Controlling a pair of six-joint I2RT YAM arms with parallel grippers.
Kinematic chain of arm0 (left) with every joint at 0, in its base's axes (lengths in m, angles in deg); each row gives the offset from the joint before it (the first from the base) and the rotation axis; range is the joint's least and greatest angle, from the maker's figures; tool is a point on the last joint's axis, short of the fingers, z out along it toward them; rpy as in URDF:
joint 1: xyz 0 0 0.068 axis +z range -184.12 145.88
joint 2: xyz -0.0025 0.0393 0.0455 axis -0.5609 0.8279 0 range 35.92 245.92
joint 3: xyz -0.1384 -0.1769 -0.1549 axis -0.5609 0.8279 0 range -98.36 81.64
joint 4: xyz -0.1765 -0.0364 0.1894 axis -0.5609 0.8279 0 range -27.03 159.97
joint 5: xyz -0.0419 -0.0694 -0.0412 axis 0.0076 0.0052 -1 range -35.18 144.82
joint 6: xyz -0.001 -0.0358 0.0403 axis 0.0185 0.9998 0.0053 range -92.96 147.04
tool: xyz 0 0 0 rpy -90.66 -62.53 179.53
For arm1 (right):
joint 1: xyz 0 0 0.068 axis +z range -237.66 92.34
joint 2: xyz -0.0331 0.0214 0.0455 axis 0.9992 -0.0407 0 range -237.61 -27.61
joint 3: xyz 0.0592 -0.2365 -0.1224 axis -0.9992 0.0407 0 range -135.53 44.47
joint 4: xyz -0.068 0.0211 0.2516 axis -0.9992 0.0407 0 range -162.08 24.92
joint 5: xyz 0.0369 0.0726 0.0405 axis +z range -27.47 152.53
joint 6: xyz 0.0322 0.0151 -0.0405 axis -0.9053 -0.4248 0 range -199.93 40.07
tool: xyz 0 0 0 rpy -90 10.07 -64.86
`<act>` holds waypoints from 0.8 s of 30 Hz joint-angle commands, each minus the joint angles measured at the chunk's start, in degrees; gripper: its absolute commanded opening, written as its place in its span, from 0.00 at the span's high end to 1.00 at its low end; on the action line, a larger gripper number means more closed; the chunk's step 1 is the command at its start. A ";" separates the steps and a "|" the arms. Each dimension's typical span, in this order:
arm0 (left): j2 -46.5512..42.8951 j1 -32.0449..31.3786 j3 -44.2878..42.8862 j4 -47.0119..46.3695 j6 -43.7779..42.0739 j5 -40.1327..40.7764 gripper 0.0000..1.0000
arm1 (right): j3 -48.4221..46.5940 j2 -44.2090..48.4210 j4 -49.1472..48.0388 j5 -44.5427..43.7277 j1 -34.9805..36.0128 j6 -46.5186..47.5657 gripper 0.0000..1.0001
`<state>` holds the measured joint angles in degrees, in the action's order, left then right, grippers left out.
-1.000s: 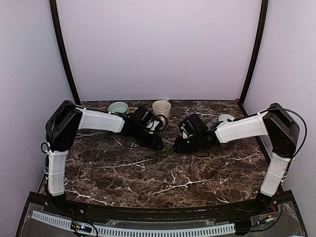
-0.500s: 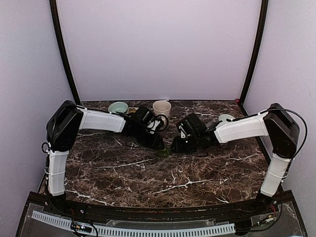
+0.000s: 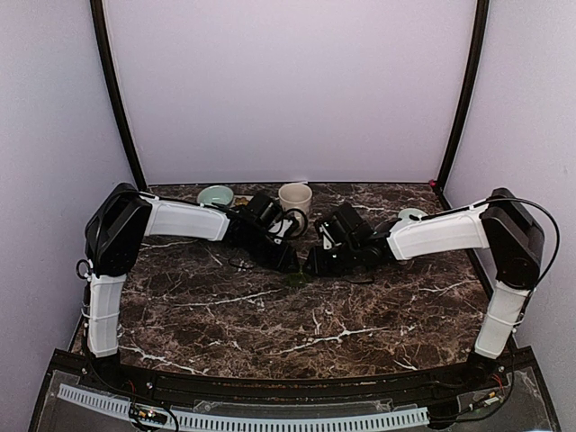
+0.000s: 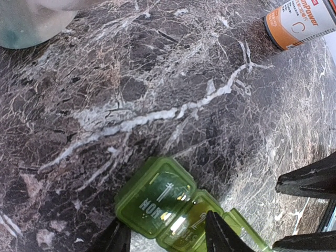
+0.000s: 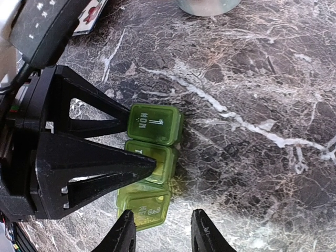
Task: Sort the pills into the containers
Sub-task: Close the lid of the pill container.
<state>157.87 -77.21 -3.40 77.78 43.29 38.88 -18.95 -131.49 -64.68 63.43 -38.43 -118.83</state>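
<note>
While the left pincer (image 4: 168,226) hangs released astride the pill box (image 4: 157,199) at bottom centre, the right pincer (image 5: 163,218) gapes too.

Small translucent lime-green plastic pill box (image 5: 164,157): short strip of square compartments with rounded corners, three visible in row.
End lid carries raised "MON" and numeral; next lid starts with "T"; third lid's lettering unclear.
First two lids look shut, third stands open; contents cannot be made out.
Box lies flat on dark marble bench (image 3: 270,324).
Left wrist view: box (image 4: 163,202) at lower edge, far end cut off.
Top view: box (image 3: 295,279) only small dark-green patch, mid-bench.
</note>
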 commanded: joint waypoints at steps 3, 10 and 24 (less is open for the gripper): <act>1.45 -0.63 -0.44 3.43 -1.12 1.50 0.50 | -2.23 -2.31 -0.29 1.17 1.07 0.24 0.63; 1.45 -0.59 -0.46 3.57 -1.31 1.68 0.50 | -2.24 -3.37 -0.53 1.68 1.69 0.05 0.63; 1.37 -0.60 -0.49 4.29 -1.81 2.39 0.51 | -2.24 -4.92 -1.67 2.64 2.06 -0.81 0.63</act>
<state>157.87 -77.40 -3.61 78.08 42.68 39.27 -19.85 -135.27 -64.77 65.53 -37.30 -119.20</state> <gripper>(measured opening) 0.494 0.373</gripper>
